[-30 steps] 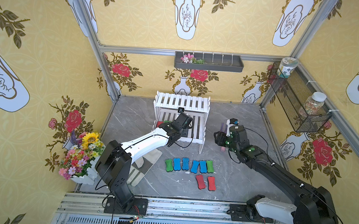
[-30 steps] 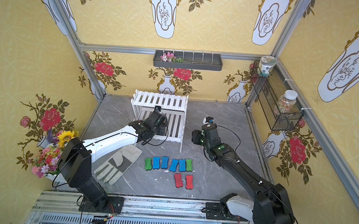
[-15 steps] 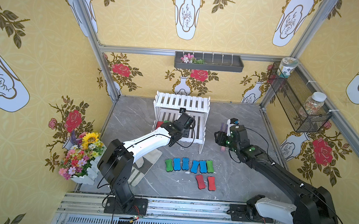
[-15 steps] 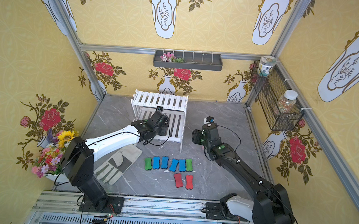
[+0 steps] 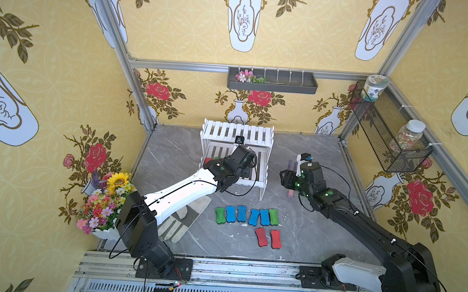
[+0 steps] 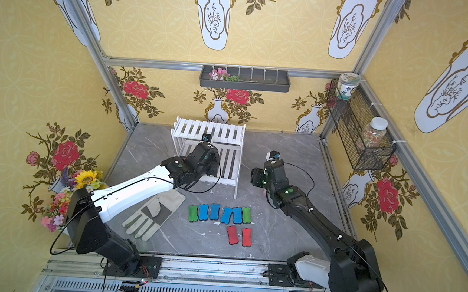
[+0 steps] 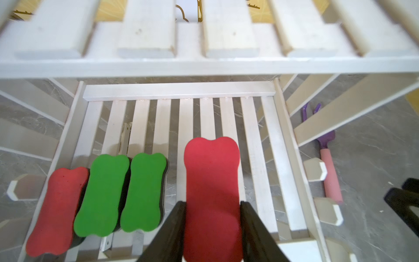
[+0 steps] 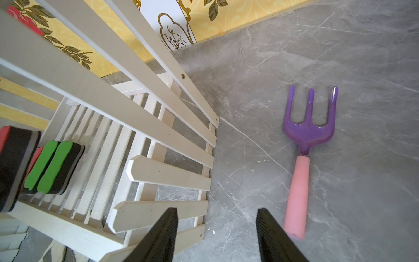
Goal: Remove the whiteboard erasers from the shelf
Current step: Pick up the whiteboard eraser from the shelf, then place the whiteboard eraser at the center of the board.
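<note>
Yellow flowered walls (image 5: 62, 84) enclose a grey marble floor (image 5: 305, 242); the white shelf (image 5: 238, 131) stands at the back, with eight erasers (image 5: 241, 213) lying before it in both top views. The left wrist view shows what the left arm (image 5: 184, 188) hides from above: the left gripper (image 7: 212, 226) clamping a red eraser (image 7: 212, 181) over the lower tier, beside two green erasers (image 7: 102, 195) and a second red eraser (image 7: 56, 211). The right wrist view shows the right gripper (image 8: 217, 226) spread and empty, near a purple garden fork (image 8: 306, 136).

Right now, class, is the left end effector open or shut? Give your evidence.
Shut on a red eraser: in the left wrist view, fingers of the left end effector press both its sides, over the shelf.
</note>
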